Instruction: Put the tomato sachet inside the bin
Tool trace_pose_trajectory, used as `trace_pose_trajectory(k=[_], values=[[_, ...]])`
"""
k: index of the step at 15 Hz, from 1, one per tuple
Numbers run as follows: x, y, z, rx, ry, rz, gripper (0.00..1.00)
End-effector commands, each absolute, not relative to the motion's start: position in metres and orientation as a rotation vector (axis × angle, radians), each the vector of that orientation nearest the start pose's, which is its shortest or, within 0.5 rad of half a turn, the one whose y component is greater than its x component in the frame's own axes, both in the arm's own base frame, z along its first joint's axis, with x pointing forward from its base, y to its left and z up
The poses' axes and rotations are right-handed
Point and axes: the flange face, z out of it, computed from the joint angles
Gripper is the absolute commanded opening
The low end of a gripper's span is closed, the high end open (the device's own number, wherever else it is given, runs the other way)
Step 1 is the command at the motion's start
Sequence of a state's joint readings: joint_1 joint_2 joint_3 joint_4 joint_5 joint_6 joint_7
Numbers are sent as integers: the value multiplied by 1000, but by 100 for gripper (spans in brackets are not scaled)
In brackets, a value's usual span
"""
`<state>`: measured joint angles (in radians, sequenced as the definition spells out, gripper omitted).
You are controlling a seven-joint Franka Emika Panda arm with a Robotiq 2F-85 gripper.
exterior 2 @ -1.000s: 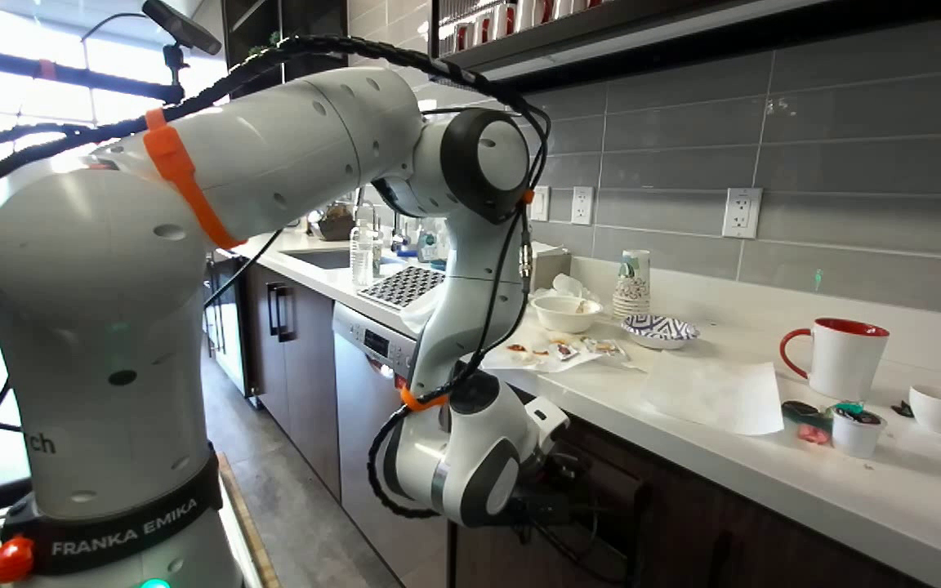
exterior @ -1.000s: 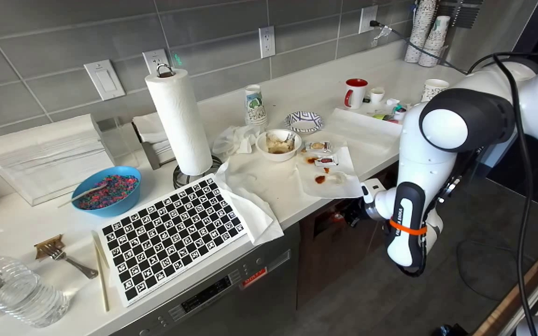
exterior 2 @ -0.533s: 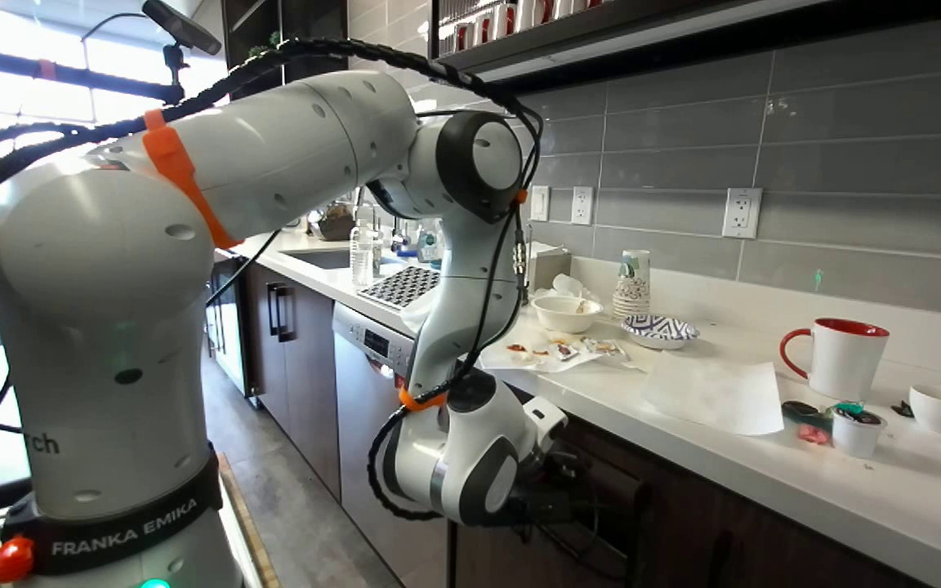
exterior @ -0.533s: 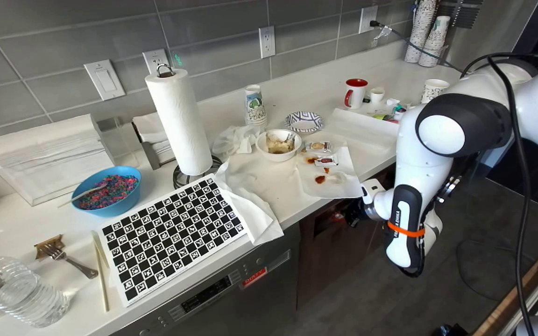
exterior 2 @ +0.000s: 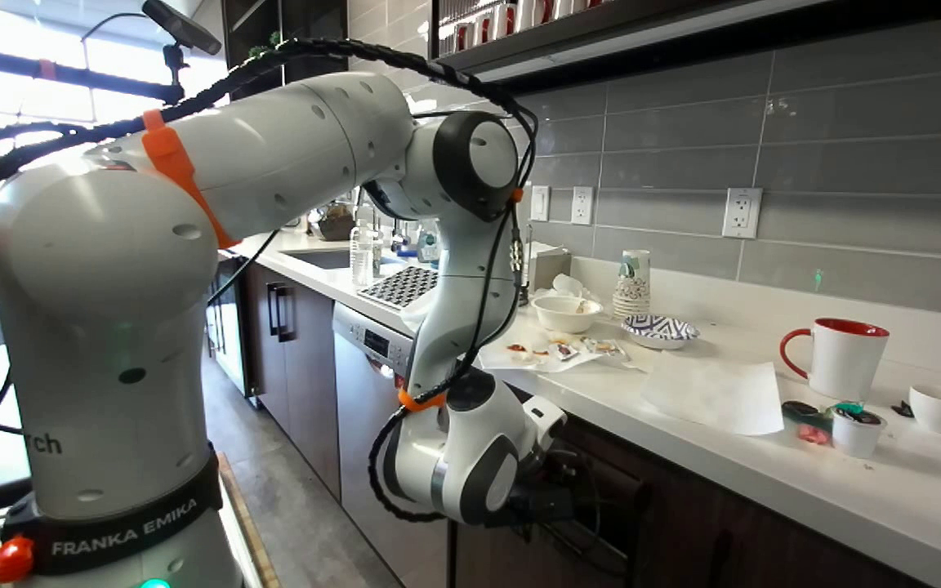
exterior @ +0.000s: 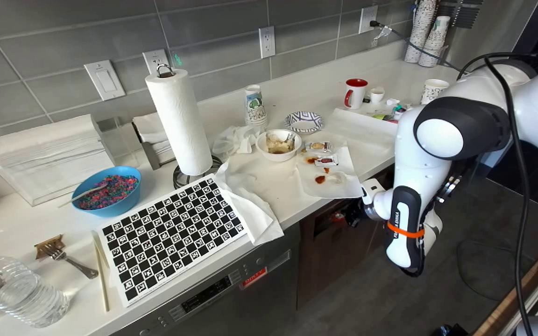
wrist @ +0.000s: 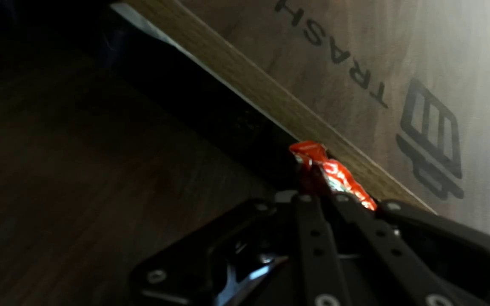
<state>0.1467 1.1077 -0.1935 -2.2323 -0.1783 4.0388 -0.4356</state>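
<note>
The red tomato sachet (wrist: 345, 180) is crumpled between my fingertips in the wrist view. My gripper (wrist: 319, 191) is shut on it. The sachet's red part lies at the dark slot of the bin, against the wooden edge (wrist: 266, 91) of the panel marked TRASH. In an exterior view the black gripper (exterior: 354, 213) is below the counter's front edge, at the dark bin opening (exterior: 323, 227), with a small red patch (exterior: 338, 217) beside it. The gripper is also in an exterior view (exterior 2: 548, 494), dark and partly hidden. The bin's inside is too dark to see.
The counter edge (exterior: 304, 215) overhangs the bin front. On it lie a stained paper (exterior: 343, 184) with opened packets (exterior: 326, 160), a white bowl (exterior: 269, 151), a patterned plate (exterior: 304, 121) and a red-rimmed mug (exterior: 357, 95). A dishwasher (exterior: 250, 298) stands beside the bin.
The arm's elbow and forearm have shifted slightly left and down in an exterior view. The gripper stays in nearly the same place at the bin opening. The counter items have not moved.
</note>
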Motion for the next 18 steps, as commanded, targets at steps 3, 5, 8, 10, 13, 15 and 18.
trace_pose_trajectory(k=[3, 5, 8, 10, 13, 15, 18], values=[[494, -4, 21, -2934, -1089, -1311, 0], [495, -6, 24, -2952, -1026, -1359, 0], [495, -4, 25, -2970, -985, -1372, 0], [495, -3, 25, -2980, -943, -1392, 0], [496, -2, 24, -2991, -919, -1409, 0], [498, -1, 22, -2996, -943, -1394, 0], [499, -2, 22, -2999, -958, -1384, 0]])
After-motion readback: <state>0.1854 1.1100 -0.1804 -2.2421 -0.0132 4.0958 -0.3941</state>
